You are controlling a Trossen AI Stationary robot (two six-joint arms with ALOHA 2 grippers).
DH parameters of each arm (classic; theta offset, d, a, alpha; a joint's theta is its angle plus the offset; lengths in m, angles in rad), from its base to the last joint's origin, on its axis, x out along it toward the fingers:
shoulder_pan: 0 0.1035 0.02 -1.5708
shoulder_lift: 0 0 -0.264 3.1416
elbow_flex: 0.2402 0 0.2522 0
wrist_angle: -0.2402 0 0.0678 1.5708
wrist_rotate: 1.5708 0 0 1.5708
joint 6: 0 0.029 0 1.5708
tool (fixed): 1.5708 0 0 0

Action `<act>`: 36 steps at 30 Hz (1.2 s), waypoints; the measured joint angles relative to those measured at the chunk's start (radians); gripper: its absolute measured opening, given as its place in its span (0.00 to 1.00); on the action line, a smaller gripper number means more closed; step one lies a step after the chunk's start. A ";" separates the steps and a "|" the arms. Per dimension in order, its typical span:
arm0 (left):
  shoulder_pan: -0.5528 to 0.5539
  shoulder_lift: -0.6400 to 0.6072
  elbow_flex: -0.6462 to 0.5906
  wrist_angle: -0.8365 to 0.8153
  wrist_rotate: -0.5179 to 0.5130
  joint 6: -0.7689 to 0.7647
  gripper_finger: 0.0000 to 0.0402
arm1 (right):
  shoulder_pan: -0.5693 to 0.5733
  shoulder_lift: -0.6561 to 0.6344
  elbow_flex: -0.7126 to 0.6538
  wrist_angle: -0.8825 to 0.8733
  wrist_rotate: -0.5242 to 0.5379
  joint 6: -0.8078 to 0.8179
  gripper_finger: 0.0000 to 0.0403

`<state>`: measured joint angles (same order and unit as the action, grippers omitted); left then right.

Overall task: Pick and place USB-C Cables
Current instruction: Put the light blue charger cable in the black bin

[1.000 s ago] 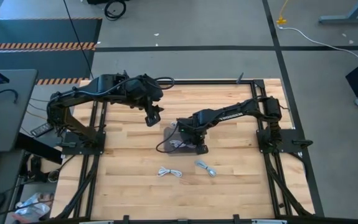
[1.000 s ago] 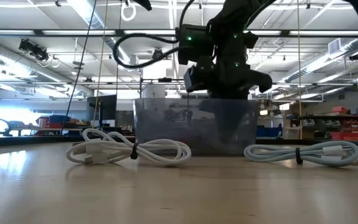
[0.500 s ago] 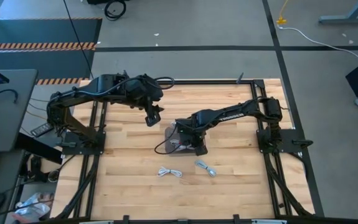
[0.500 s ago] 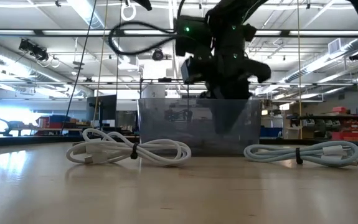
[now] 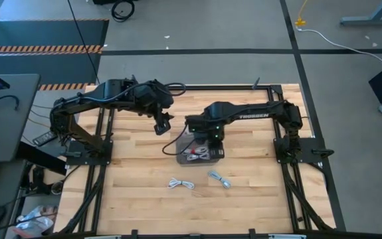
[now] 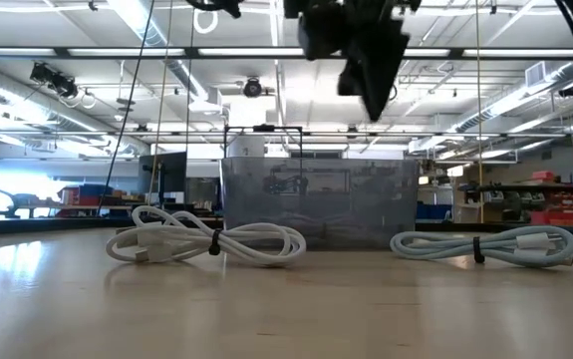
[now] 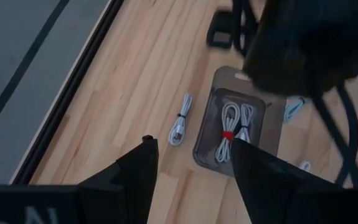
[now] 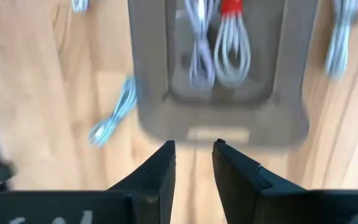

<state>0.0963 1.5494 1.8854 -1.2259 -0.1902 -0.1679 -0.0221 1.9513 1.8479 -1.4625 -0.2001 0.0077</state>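
Note:
The grey tray (image 5: 182, 158) (image 6: 316, 204) lies mid-table. Two coiled USB-C cables lie inside it (image 8: 219, 43) (image 7: 233, 127), one with a red bit (image 8: 231, 7). A white cable (image 5: 181, 184) (image 6: 206, 242) and a pale blue cable (image 5: 220, 178) (image 6: 480, 245) lie on the table near the tray's near side. Another white cable (image 7: 180, 119) (image 8: 340, 37) lies along its far side, hidden under the arm in the high view. My right gripper (image 5: 214, 137) (image 6: 374, 100) (image 8: 193, 149) hangs open high above the tray's right end. My left gripper (image 5: 163, 126) (image 7: 191, 158) hovers open left of the tray.
Black metal frame rails (image 5: 104, 166) run along the table's left, right and far edges. A black arm cable (image 5: 172, 151) loops beside the tray's left end. Bare wood lies between the loose cables and the near edge (image 5: 197, 212).
My right gripper has risen out of the tray, from down inside it to high above its rim, drawing back toward the far edge. The cables in the tray now show uncovered. The left arm has kept still.

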 joint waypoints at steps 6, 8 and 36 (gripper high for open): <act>0.000 -0.014 0.000 -0.037 0.000 0.007 0.51 | 0.050 -0.007 0.012 -0.109 -0.046 0.189 0.28; 0.000 -0.022 0.000 -0.041 0.000 0.008 0.51 | 0.080 -0.007 0.012 -0.102 -0.066 0.266 0.28; 0.000 -0.059 0.000 -0.089 0.011 0.135 0.51 | 0.468 -0.006 -0.291 0.339 0.025 1.265 0.38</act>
<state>0.0959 1.4902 1.8858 -1.3151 -0.1787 -0.0333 0.4458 1.9450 1.5570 -1.1236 -0.1750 1.2728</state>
